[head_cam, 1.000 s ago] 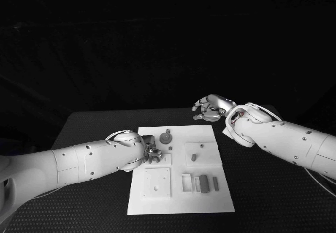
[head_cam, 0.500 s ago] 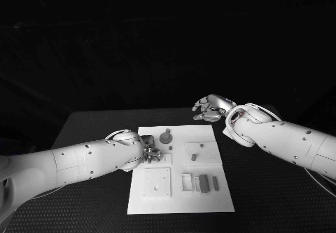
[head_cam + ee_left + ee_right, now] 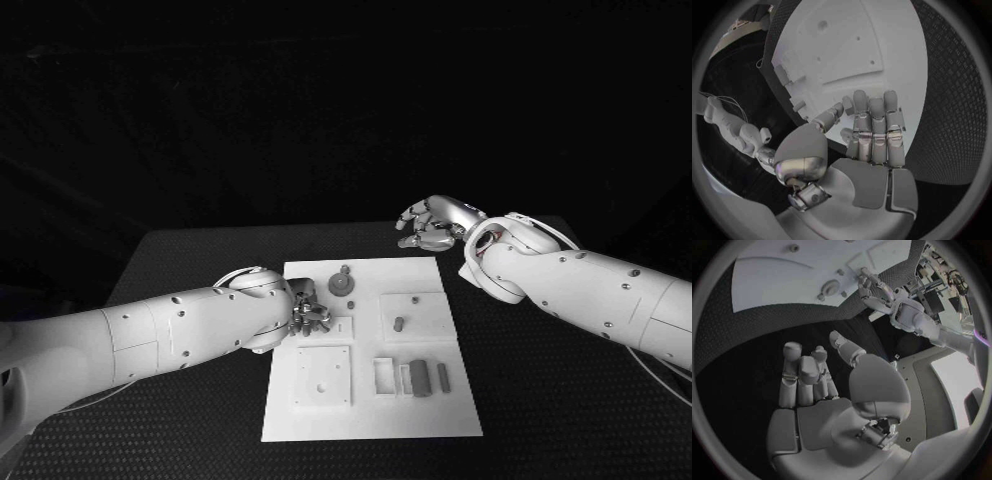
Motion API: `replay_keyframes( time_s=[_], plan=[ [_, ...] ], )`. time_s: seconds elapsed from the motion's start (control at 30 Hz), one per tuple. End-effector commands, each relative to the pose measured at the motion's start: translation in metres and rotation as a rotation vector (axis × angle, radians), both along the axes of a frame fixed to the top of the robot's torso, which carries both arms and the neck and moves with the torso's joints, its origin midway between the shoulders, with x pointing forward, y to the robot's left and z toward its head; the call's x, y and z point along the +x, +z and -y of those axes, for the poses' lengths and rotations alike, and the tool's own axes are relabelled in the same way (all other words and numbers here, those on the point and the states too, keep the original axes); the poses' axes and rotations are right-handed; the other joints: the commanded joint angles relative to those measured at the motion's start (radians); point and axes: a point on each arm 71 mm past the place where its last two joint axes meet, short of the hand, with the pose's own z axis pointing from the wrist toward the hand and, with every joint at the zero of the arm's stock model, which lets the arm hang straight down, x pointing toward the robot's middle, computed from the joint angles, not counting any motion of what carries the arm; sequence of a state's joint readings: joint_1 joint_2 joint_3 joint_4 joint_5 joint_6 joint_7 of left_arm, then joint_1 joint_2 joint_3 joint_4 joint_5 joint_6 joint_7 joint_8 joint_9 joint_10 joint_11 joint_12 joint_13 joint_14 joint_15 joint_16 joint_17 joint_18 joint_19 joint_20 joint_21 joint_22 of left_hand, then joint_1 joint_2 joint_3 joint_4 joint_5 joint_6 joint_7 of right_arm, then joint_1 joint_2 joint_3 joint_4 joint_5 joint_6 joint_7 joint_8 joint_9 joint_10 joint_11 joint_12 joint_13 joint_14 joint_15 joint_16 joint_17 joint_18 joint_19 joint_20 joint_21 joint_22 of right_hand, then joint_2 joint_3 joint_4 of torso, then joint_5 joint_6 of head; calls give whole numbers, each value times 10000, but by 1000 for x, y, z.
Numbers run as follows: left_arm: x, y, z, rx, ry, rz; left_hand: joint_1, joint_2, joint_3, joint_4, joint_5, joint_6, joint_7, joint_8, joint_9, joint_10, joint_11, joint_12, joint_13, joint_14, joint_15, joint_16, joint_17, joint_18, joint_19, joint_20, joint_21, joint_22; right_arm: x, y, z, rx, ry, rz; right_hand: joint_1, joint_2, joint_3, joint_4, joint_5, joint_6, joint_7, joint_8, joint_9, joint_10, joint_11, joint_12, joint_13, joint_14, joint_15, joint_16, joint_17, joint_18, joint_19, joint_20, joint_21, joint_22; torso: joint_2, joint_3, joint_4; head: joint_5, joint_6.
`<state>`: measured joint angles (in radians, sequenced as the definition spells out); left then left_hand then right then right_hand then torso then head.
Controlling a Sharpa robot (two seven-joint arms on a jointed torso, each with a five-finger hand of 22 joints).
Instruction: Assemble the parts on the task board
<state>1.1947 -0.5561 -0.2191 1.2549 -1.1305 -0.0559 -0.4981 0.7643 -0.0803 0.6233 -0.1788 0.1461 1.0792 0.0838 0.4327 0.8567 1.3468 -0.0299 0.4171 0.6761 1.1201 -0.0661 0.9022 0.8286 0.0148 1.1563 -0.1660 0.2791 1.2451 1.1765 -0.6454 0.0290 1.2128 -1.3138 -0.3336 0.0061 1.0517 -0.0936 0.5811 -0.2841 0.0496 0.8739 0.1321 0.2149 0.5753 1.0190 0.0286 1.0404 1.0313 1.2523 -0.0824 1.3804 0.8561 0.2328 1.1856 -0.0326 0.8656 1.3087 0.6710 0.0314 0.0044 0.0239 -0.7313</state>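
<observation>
The white task board (image 3: 433, 425) lies mid-table. A round grey part (image 3: 342, 285) and a small peg (image 3: 400, 323) stand on its far half. Long grey pieces (image 3: 420, 378) lie in its near right section. My left hand (image 3: 309, 316) hangs over the board's left edge, fingers pointing down beside a raised square block (image 3: 340, 327). In the left wrist view the left hand's fingers (image 3: 876, 132) lie straight and close together with the thumb against them; whether anything is pinched there is unclear. My right hand (image 3: 433, 222) hovers past the board's far right corner, its fingers (image 3: 803, 376) loosely spread and holding nothing.
A square plate with holes (image 3: 323, 376) takes up the board's near left. The black table (image 3: 562, 400) extends on both sides of the board. The right wrist view shows the board (image 3: 773, 280), the round part (image 3: 831, 288) and the left hand (image 3: 872, 286).
The left hand has stayed over the board's left edge. The right hand and the parts have stayed put.
</observation>
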Motion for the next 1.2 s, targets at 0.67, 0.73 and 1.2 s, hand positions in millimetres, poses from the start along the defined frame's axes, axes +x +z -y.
replay_keyframes(
  time_s=[0.67, 0.73, 1.2],
  plan=[
    [-4, 0, 0, -1118, 457, -988, 871, 1209, 132, -820, -412, 612, -576, -130, 28, -258, 3, 56, -57, -224, 52, 140, -191, 32, -9, 71, -220, 123, 0, -2, 1, -74, 9, -157, -112, 15, -52, 13, 8, 75, 131, -66, -18, -9, 29, 48, -14, -11, 34, -48, 12, 290, -29, -11, -37, 148, -2, 4, -3, -1, -15],
    [-3, 2, -1, -1160, 496, -906, 853, 1239, 119, -825, -417, 609, -572, -137, 26, -263, 6, 54, -60, -231, 56, 144, -196, 29, -13, 75, -226, 127, 0, -2, 1, -76, 11, -162, -115, 16, -52, 14, 8, 75, 131, -66, -19, -9, 29, 49, -15, -10, 35, -48, 12, 290, -28, -11, -37, 148, -1, 8, 1, -7, -15],
    [3, 16, -4, -1576, 760, -126, 734, 1453, 12, -921, -955, 568, -539, -216, 3, -335, 39, 36, -86, -322, 78, 180, -259, 19, -60, 96, -291, 179, 0, -2, 1, -80, 13, -170, -131, 14, -53, 18, 8, 76, 132, -67, -21, -8, 30, 52, -17, -9, 36, -48, 12, 290, -25, -12, -39, 148, 1, 5, -3, 12, -9]
  ],
)
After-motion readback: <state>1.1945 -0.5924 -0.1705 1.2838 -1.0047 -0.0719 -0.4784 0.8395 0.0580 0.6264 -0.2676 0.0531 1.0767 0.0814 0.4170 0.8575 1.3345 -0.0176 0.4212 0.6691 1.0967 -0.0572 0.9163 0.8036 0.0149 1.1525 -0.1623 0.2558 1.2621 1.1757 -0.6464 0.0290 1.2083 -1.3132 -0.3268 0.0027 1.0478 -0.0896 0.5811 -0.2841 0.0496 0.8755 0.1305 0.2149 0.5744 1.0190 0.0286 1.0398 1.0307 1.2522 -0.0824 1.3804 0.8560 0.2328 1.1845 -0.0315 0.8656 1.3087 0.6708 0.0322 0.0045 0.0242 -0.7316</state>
